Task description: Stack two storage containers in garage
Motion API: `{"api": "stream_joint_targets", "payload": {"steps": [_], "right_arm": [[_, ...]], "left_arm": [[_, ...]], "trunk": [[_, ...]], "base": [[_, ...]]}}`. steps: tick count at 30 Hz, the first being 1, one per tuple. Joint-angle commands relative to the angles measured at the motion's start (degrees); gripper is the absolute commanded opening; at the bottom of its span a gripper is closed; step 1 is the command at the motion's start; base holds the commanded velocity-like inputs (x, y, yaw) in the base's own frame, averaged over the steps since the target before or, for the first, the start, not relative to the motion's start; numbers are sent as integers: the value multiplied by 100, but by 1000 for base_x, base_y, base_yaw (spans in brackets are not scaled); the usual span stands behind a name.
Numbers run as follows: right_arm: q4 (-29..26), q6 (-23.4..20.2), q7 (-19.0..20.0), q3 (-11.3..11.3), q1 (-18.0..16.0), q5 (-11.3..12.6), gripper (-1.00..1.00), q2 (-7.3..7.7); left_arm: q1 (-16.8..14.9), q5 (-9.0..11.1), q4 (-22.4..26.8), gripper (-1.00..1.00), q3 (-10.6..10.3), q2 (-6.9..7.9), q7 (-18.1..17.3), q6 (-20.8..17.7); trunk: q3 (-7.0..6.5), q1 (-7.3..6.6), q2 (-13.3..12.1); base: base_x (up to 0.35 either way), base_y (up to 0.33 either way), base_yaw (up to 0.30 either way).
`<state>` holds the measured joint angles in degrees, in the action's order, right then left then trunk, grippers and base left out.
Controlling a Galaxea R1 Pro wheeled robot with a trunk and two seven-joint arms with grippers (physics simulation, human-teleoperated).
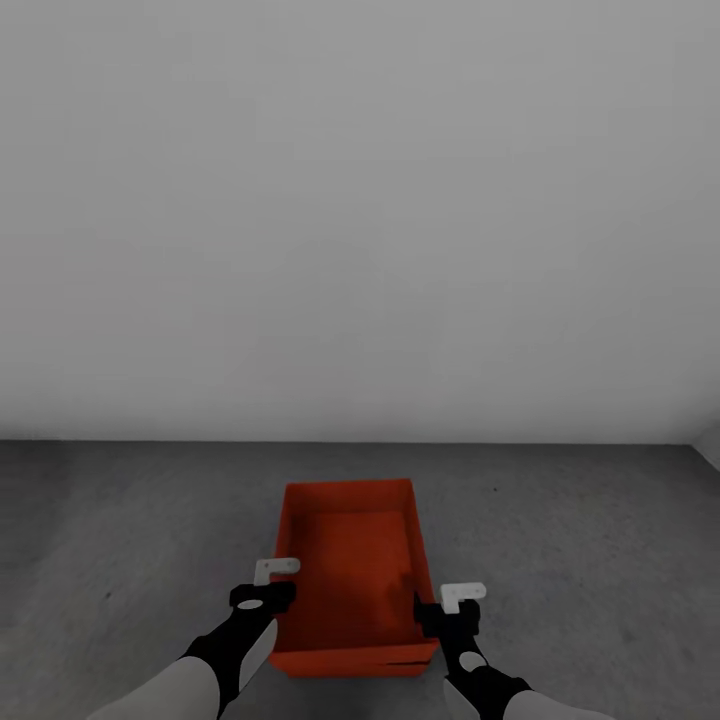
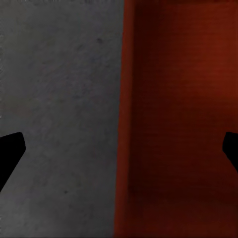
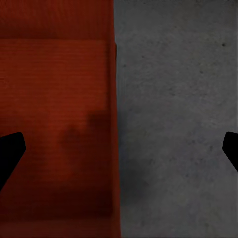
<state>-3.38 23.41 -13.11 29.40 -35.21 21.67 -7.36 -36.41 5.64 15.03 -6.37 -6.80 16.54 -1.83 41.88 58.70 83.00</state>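
Note:
An orange-red open-top storage container [image 1: 350, 560] stands on the dark grey concrete floor [image 1: 150, 520] near a grey-white wall. A dark seam [image 1: 400, 664] crosses its front wall low down; I cannot tell whether a second box sits under it. My left gripper [image 1: 268, 600] hangs open over the box's left wall, one finger on each side [image 2: 119, 148]. My right gripper [image 1: 445, 615] hangs open over the right wall in the same way [image 3: 119, 148]. The wrist views look down on the box's inside [image 2: 178, 124] [image 3: 54, 124] and on the floor [image 2: 54, 99] [image 3: 178, 124] beside it.
The plain grey-white wall [image 1: 360, 200] rises a short way beyond the box. A wall corner [image 1: 705, 445] shows at the far right. Bare concrete stretches to both sides of the box.

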Motion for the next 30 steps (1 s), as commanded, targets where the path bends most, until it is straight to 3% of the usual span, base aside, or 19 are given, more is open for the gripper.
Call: {"api": "stream_joint_targets", "payload": {"steps": [1,30], "right_arm": [[4,17,-24,49,-3,40,100,-2],[4,23,-25,49,-3,39,100,5]], "left_arm": [[-1,60,8,100,-49,3,34,-19],[-2,55,8,100,-49,3,42,-11]], "trunk": [[-14,-23,-39],[-535,-660,-1202]], "base": [[0,0,0],[0,0,0]]}}
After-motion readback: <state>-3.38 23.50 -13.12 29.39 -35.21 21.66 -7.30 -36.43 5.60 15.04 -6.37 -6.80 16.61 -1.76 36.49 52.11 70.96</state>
